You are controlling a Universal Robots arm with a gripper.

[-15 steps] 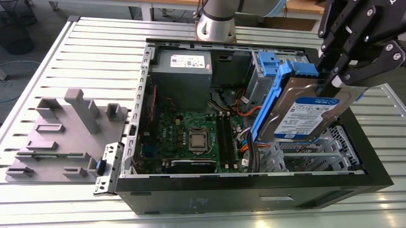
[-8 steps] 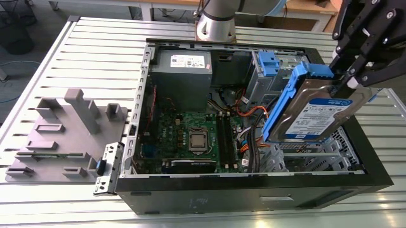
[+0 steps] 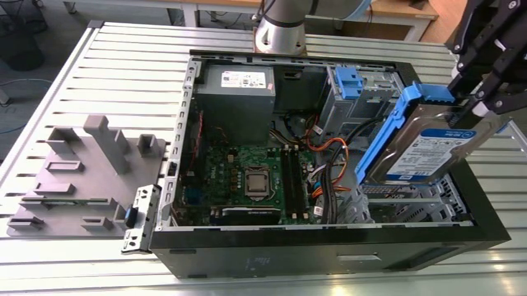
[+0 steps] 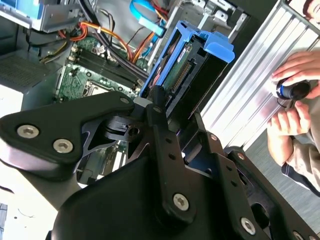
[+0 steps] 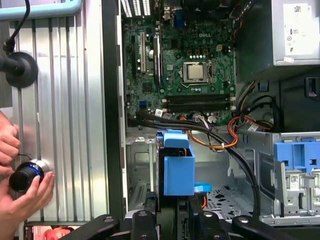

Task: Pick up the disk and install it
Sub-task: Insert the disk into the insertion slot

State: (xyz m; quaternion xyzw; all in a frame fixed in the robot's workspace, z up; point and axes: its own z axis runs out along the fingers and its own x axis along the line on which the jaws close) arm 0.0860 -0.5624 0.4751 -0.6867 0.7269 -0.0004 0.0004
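The disk (image 3: 432, 151) is a silver drive with a blue-and-white label and blue side rails. It hangs tilted above the drive cage (image 3: 403, 203) at the open computer case's (image 3: 189, 154) corner on the exterior view's right. My gripper (image 3: 476, 114) is shut on its upper end. In both wrist views the disk (image 4: 187, 70) (image 5: 179, 167) points away from my gripper (image 4: 167, 107) (image 5: 175, 220) toward the case's inside, blue rail foremost.
Inside the case sit a grey power supply (image 3: 239, 92), a green motherboard (image 3: 255, 179), orange and black cables (image 3: 325, 148) and another blue caddy (image 3: 350, 83). A grey fixture (image 3: 82, 179) lies on the ribbed table. A person's hands (image 5: 20, 175) hold a knob beside the case.
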